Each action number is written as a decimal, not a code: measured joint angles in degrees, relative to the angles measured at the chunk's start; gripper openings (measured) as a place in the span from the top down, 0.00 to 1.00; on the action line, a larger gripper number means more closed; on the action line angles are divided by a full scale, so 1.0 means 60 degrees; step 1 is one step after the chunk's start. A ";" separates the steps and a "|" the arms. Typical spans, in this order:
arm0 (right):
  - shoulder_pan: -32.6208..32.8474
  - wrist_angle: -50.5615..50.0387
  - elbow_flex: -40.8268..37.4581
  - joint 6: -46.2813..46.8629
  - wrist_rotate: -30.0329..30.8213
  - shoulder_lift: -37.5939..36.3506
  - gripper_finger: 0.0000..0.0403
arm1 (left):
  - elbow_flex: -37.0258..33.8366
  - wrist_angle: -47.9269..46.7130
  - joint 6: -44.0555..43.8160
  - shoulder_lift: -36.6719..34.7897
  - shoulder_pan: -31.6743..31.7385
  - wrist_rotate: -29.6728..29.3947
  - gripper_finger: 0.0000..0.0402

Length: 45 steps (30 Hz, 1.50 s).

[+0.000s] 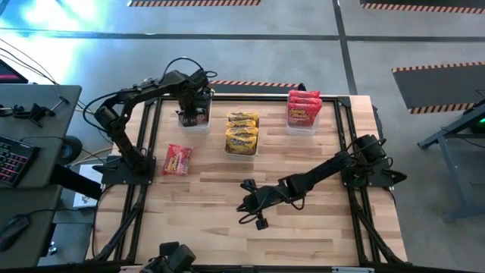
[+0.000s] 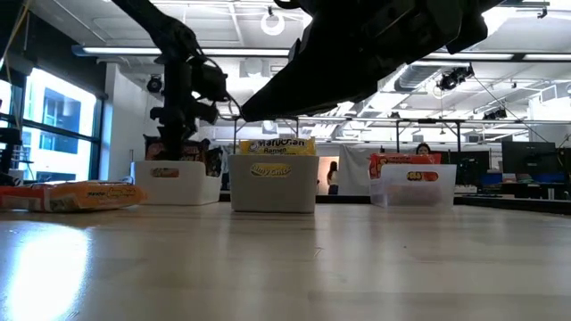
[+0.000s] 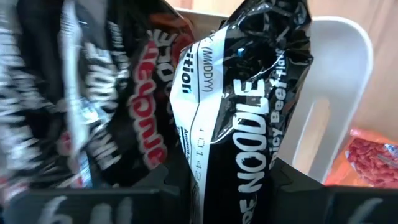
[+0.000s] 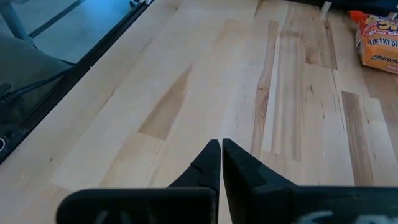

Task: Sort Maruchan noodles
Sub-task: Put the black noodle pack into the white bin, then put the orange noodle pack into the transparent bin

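Observation:
My left gripper (image 1: 194, 114) stands over the far left white bin (image 1: 194, 121), pointing down, shut on a dark Maruchan packet (image 3: 249, 112). More dark packets (image 3: 93, 93) stand in that bin beside it. Yellow packets (image 1: 242, 133) fill the middle bin, and red packets (image 1: 304, 108) fill the far right bin. One red-orange packet (image 1: 177, 159) lies flat on the table by the left arm. My right gripper (image 1: 245, 203) hangs shut over the bare middle of the table, holding nothing. My left gripper pinches the dark packet between its two fingers at the packet's upper end (image 3: 227, 177). The fingers come from above and point down. The packet hangs upright below them, its lower end (image 3: 267, 25) down inside the bin (image 3: 336, 93) next to the other dark packets.
The three bins stand in a row along the far side of the table (image 2: 183, 183) (image 2: 272, 183) (image 2: 412, 187). Bare wood (image 4: 205, 93) lies under my right gripper (image 4: 221, 146) and toward the near edge. A desk with a keyboard (image 1: 15, 159) stands left of the table.

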 joint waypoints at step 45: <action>-0.0209 -0.0161 0.0002 0.0796 0.0161 0.0000 1.00 | -0.0500 0.1467 -0.1391 -0.3374 -0.0813 -0.0791 0.60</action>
